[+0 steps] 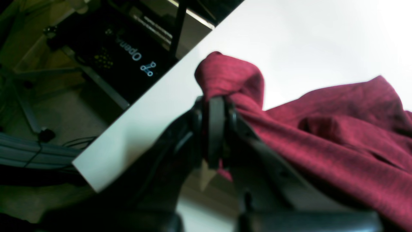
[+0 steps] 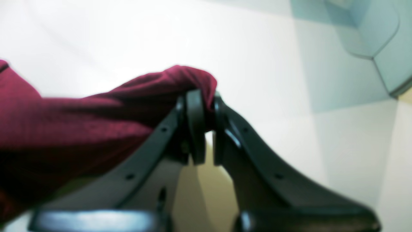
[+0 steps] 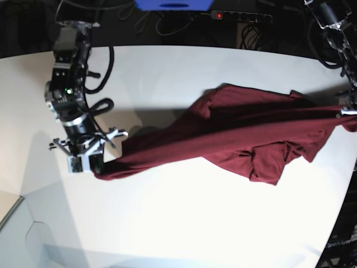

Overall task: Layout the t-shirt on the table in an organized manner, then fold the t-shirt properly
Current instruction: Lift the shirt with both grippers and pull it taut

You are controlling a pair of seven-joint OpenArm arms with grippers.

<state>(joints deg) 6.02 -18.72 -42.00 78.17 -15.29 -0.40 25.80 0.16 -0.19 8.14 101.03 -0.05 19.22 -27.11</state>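
The dark maroon t-shirt (image 3: pixel 251 139) is stretched sideways across the white table (image 3: pixel 184 223), part lifted and part bunched on the surface. In the base view my right gripper (image 3: pixel 96 166) holds one end at the left, and my left gripper (image 3: pixel 347 113) holds the other end at the right edge. The left wrist view shows my left gripper (image 1: pixel 215 103) shut on a bunched fold of the t-shirt (image 1: pixel 338 135) near the table's edge (image 1: pixel 145 106). In the right wrist view my right gripper (image 2: pixel 201 103) is shut on a fold of the t-shirt (image 2: pixel 80 122) above the table (image 2: pixel 161 32).
A power strip (image 3: pixel 240 17) and cables lie behind the table's far edge. The table's curved edge (image 3: pixel 334 234) runs close to my left gripper. Below that edge, a black case with white lettering (image 1: pixel 122 48) sits on the floor.
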